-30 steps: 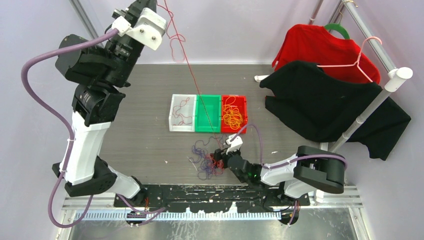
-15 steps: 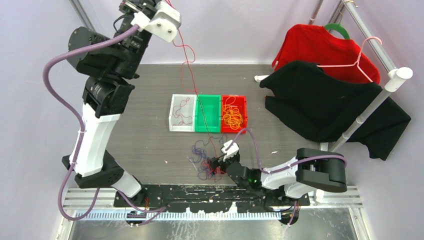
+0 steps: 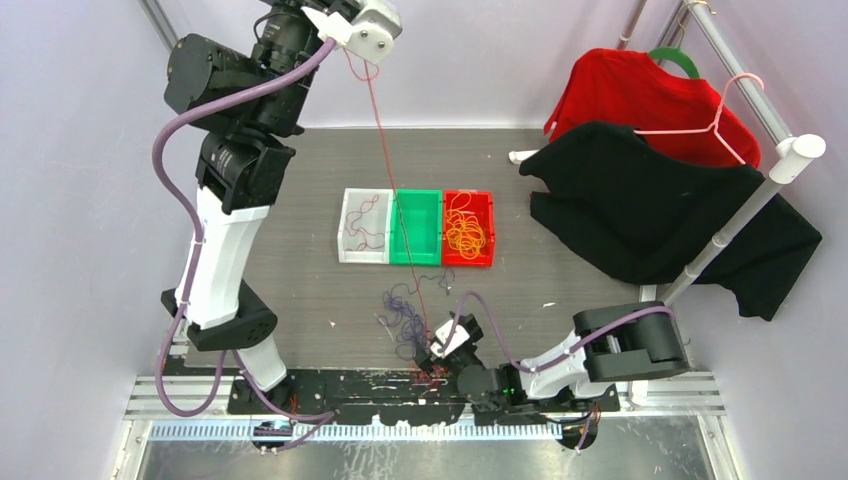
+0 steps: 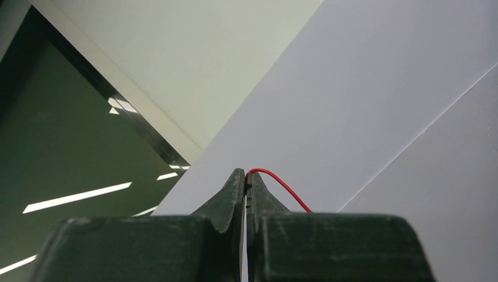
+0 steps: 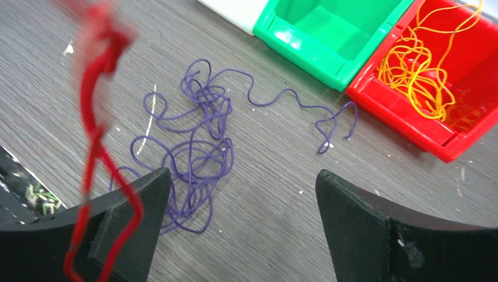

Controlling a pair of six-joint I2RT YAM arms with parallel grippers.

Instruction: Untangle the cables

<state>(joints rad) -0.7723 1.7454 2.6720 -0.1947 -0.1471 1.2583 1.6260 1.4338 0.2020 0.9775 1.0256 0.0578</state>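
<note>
Spanning most of the top view, the grey wood-grain table (image 3: 290,290) is bounded by lilac walls at the far and left sides and by the black base plate (image 3: 350,385) at the near edge. Bare surface lies between the left arm (image 3: 225,250) and the bins.

On the right, a garment rack (image 3: 745,207) carries a black garment (image 3: 650,220) and a red garment (image 3: 640,95). The black garment overhangs the table's right edge.

Three bins sit touching in a row at mid-table: white bin (image 3: 342,225), green bin (image 3: 416,258), red bin (image 3: 468,262). The red bin holds the orange-yellow cable (image 3: 465,232). The white bin holds a dark red cable (image 3: 365,225).

The left gripper (image 4: 245,176) is raised high near the far wall. Its fingers are clenched on the red cable (image 3: 385,150). This cable runs taut and diagonal across the green bin, down to a spot near the base plate.

The purple cable (image 3: 405,315) lies as a loose clump on the table between the bins and the near edge. One tail points toward the red bin.

The right gripper (image 5: 241,176) sits low, just beside this clump, with its jaws spread wide and nothing between them. The red cable hangs blurred in front of its left finger (image 5: 129,235). Whether they touch cannot be told.
</note>
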